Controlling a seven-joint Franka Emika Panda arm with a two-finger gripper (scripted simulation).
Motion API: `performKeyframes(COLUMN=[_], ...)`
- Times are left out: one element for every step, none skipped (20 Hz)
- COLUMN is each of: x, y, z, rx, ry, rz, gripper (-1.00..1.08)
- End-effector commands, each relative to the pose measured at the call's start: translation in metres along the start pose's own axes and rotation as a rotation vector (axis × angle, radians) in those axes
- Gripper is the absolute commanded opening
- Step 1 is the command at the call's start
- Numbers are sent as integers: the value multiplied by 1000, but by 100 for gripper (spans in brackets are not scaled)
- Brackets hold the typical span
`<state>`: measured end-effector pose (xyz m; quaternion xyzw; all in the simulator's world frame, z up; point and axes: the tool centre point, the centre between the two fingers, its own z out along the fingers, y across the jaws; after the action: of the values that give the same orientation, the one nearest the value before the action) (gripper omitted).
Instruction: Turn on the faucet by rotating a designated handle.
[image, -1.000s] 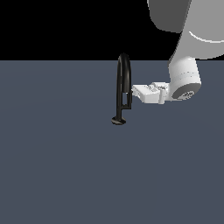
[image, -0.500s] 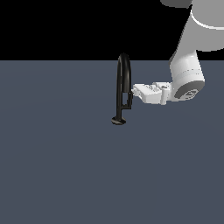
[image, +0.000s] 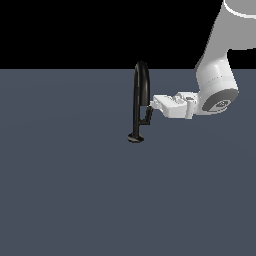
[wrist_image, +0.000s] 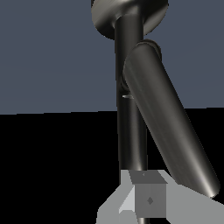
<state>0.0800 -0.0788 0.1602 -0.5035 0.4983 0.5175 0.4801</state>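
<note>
White glossy arm (image: 220, 45), rounded segments; grey disc cap on wrist joint (image: 218, 104); blocky white gripper (image: 152, 104), pale grey fingertip (wrist_image: 148, 199).

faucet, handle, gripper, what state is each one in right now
faucet: upright on its round base, spout arched high, no water visible.
handle: tilted off the stem, its upper end at the gripper's tip.
gripper: level, reaching in from the exterior view's right, tip at the handle; open or shut cannot be told.
</note>
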Motion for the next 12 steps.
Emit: performKeyframes(x=[3, 4, 5, 6, 7, 9, 10, 11, 13, 14, 15, 16], y=[6, 8, 11, 14, 16, 19, 22, 24, 27, 30, 33, 36], z=[0, 0, 0, 0, 0, 0, 0, 0, 0, 0, 0, 0], rx=[-1, -2, -2, -2, -2, -2, -2, -2, -3, -3, -3, -3], ry=[-1, -1, -1, -1, -1, -2, -2, -2, -2, -2, -2, -2], rz=[3, 3, 3, 3, 3, 4, 4, 4, 5, 5, 5, 5], gripper=[-100, -100, -100, -100, -100, -100, -100, -100, -100, -100, -100, -100])
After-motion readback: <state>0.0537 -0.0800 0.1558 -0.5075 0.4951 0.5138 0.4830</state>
